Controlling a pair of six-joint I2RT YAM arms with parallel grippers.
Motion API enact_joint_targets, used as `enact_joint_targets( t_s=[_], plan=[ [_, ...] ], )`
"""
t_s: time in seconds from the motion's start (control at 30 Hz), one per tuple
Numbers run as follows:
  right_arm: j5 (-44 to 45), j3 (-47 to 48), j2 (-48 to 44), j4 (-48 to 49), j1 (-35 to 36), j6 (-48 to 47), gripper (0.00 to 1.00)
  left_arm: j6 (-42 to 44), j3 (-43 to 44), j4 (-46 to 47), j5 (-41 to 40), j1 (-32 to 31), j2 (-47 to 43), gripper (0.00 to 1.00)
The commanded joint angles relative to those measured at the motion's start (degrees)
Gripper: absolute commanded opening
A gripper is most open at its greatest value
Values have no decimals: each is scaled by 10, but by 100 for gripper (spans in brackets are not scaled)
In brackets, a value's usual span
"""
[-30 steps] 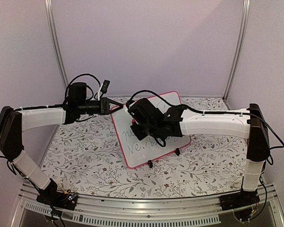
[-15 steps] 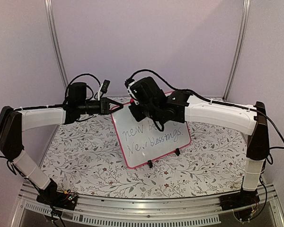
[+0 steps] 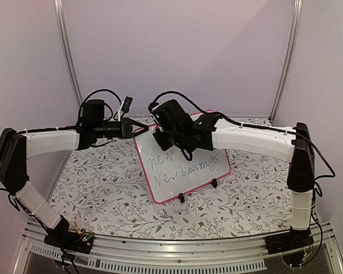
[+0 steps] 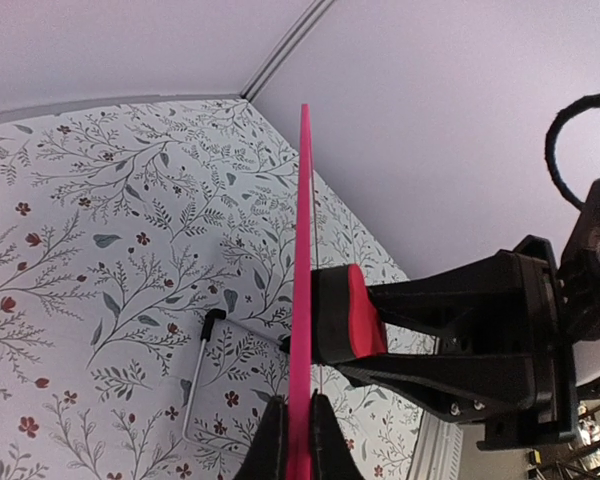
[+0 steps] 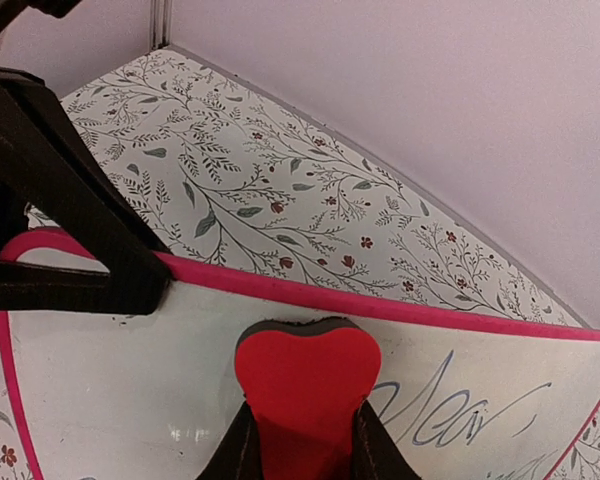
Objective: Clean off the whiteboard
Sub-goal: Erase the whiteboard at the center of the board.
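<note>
The whiteboard (image 3: 188,171) stands tilted on the table, pink-rimmed, with dark handwriting (image 3: 183,169) across it. My left gripper (image 3: 138,130) is shut on its upper left edge; the left wrist view shows the rim (image 4: 303,250) edge-on between that gripper's (image 4: 298,435) black tips. My right gripper (image 3: 160,140) is shut on a red, heart-shaped eraser (image 5: 305,370). The eraser's dark pad presses on the white face (image 5: 120,400) near the top rim, just above the first written word (image 5: 450,410). From the left wrist the eraser (image 4: 360,320) shows flat against the board.
A floral cloth (image 3: 103,194) covers the table. The board rests on black clip feet (image 3: 183,198) and a wire stand (image 4: 195,385) behind it. Metal posts (image 3: 66,51) and pale walls close the back and sides. My left gripper's black finger (image 5: 70,240) sits close to the eraser.
My right arm has carried the eraser a little way up the board, uncovering more of the writing. The left arm and the board have not moved.
</note>
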Motion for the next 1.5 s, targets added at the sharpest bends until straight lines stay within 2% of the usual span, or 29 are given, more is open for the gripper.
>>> enact_joint_targets(
  t_s=[0.0,0.47,0.8,1.1,1.3,1.47],
  plan=[
    [-24,-29,3,-22,-3,20,0,1,3,36,14,-5,-12,0],
    [-29,-115,-42,-37,4,53,0,1,2,36,13,-4,-12,0],
    [-22,-127,-60,-45,14,61,0,2,2,36,13,-5,-10,0],
    [5,-75,-99,0,-6,35,0,2,2,37,12,-5,-11,0],
    [12,-20,-78,8,-15,4,0,1,2,36,13,-4,-13,0],
    [11,-10,-49,11,-20,-4,0,2,3,36,15,-5,-13,0]
  ],
)
